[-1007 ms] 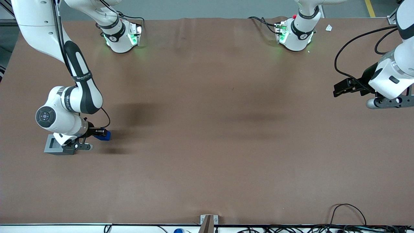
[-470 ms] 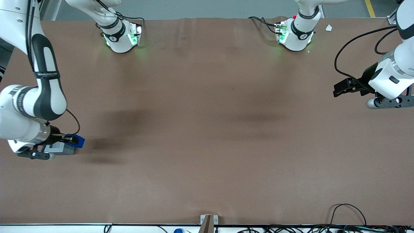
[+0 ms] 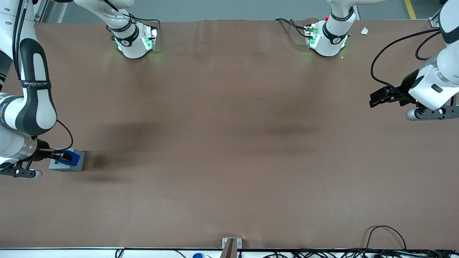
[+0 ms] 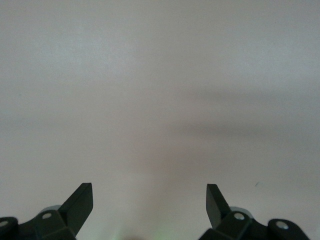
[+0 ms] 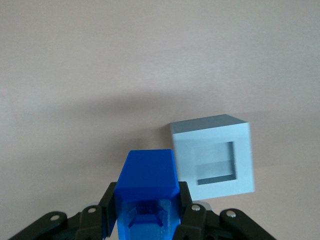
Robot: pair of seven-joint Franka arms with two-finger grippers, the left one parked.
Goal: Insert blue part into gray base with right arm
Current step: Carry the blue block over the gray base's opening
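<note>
My right arm's gripper [image 3: 64, 156] is shut on the blue part [image 3: 73, 156] and holds it in the air over the gray base [image 3: 79, 162], near the working arm's end of the table. In the right wrist view the black fingers [image 5: 111, 202] clamp the blue part [image 5: 147, 175] on both sides. The gray base [image 5: 214, 155] sits on the table beside the part, with the square recess [image 5: 215, 162] in its top face open and empty. The right arm [image 3: 32, 104] reaches down from above the base.
Brown table surface [image 3: 229, 143] spreads all round the base. The two arm mounts [image 3: 134, 39] stand at the table edge farthest from the front camera. Cables [image 3: 387, 236] lie along the near edge toward the parked arm's end.
My gripper has carried the blue part sideways toward the working arm's end of the table, from beside the gray base to over it. The base has not moved.
</note>
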